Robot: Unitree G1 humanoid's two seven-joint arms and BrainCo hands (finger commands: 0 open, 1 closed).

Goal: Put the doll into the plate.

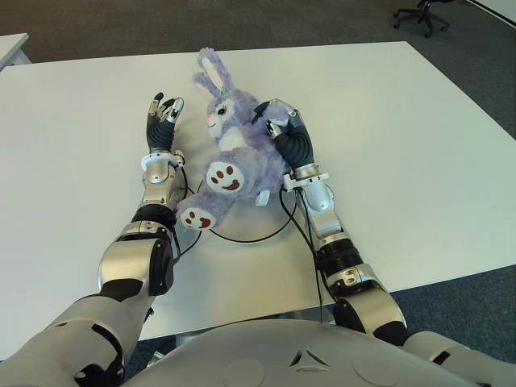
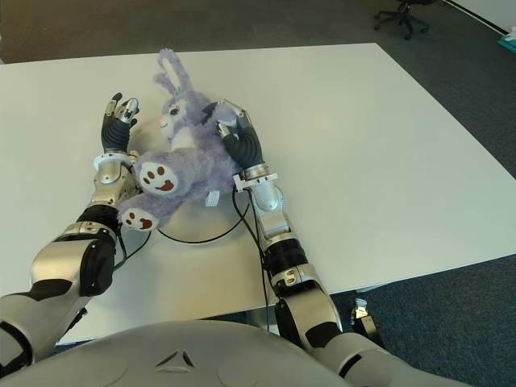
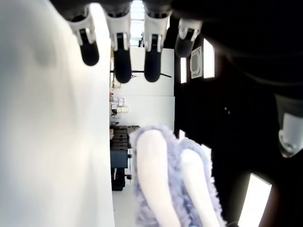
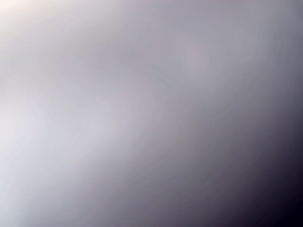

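A purple plush rabbit doll [image 1: 234, 153] with white paws lies on its back, feet towards me, over a white plate whose thin dark rim shows beneath its legs. My right hand [image 1: 278, 121] presses against the doll's left side, fingers curled over its shoulder near the head. The right wrist view is filled by blurred fur. My left hand [image 1: 164, 113] stands just left of the doll's head, fingers [image 3: 122, 52] straight and holding nothing. The left wrist view shows the doll's ears [image 3: 165, 179] beyond those fingers.
The white table [image 1: 403, 121] stretches wide to the right and to the far left of both arms. An office chair [image 1: 423, 12] stands on the dark carpet beyond the far right corner. Another table's corner [image 1: 12, 48] shows at the far left.
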